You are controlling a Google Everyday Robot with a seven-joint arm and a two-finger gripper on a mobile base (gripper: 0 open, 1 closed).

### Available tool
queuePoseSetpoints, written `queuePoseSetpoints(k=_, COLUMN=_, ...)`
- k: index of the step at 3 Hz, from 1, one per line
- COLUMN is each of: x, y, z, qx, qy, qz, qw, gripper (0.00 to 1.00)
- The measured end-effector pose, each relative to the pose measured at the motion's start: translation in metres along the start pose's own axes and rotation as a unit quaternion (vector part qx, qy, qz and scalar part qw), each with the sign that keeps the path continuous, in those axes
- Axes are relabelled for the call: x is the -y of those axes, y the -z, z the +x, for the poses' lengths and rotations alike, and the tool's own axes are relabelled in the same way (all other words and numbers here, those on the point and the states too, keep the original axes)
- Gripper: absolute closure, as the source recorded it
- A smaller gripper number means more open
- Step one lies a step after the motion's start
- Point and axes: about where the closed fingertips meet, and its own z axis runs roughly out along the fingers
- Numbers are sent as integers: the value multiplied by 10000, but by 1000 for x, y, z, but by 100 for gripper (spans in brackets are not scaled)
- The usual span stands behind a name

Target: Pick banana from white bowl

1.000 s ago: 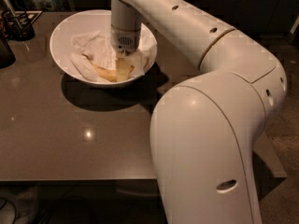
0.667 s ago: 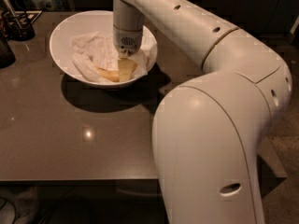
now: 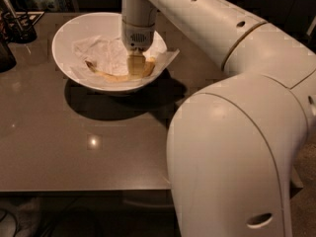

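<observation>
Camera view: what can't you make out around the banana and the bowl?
All camera view.
- The gripper, down in the white bowl: whether it grips the banana, covered by its own wrist.
- Banana's right end: behind the gripper.
- At left, dark holder: cut off by the frame edge.

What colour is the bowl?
White; the bowl shows in the camera view, gripper inside it at the banana.

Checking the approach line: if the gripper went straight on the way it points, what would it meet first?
Most likely the banana. The gripper points down into the white bowl, over the banana's right half. Depth is unclear, so it may be touching it now.
</observation>
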Motion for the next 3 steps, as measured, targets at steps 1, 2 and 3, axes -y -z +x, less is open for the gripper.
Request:
queuePoseSetpoints(k=1, x=-7, y=24, z=1, qx=-6, qy=133, qz=256, qw=9996, gripper=28)
queuePoseSetpoints(k=2, x=-16, y=59, z=1, qx=40, qy=250, qz=639, qw=9976, gripper=19)
queuePoseSetpoints(k=3, x=-12, y=59, z=-3, qx=95, qy=256, qz=721, qw=9970, gripper=2)
